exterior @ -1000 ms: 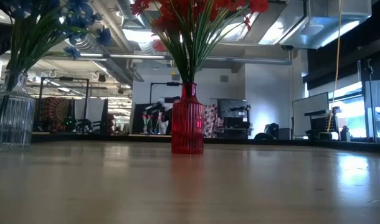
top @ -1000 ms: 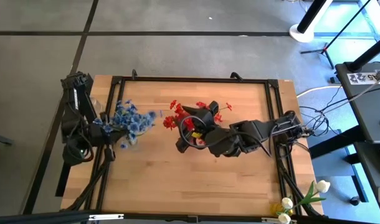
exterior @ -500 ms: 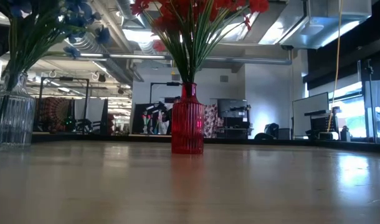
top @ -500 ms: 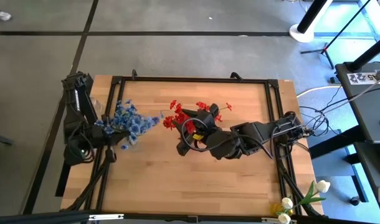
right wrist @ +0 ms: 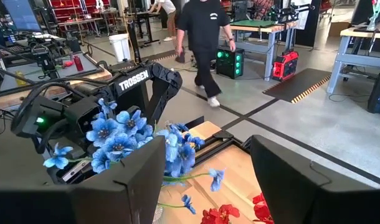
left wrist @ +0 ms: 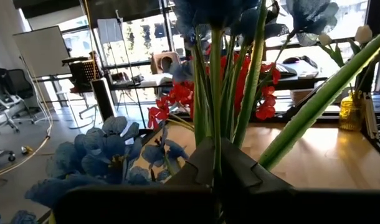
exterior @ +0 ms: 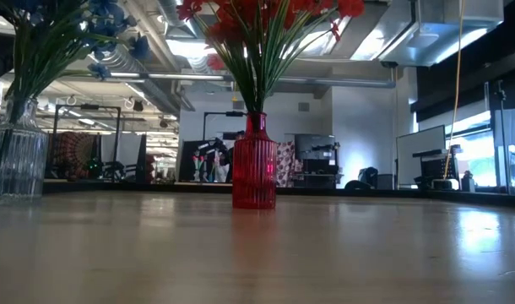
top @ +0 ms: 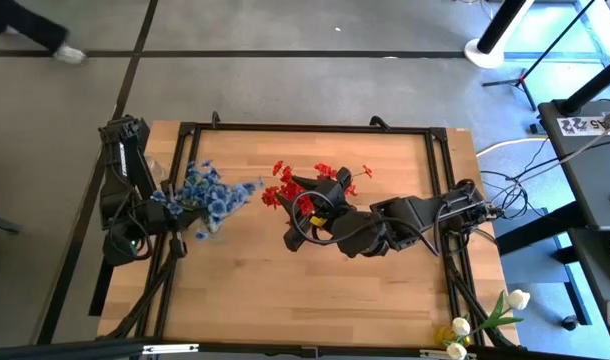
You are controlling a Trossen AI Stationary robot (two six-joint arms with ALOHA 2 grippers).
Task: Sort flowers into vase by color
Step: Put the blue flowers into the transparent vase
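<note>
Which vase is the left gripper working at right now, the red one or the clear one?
The clear ribbed vase with the blue flowers: the left gripper grips a stem there. The red vase stands mid-table.

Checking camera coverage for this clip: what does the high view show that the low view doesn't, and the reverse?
Only the high view shows both arms: the left hand at the blue flowers, the right hand at the red flowers, plus white flowers on the table's corner. Only the low view shows the vases themselves, a red ribbed vase and a clear vase, and the room behind. Both show the red and blue bunches on the wooden table.
</note>
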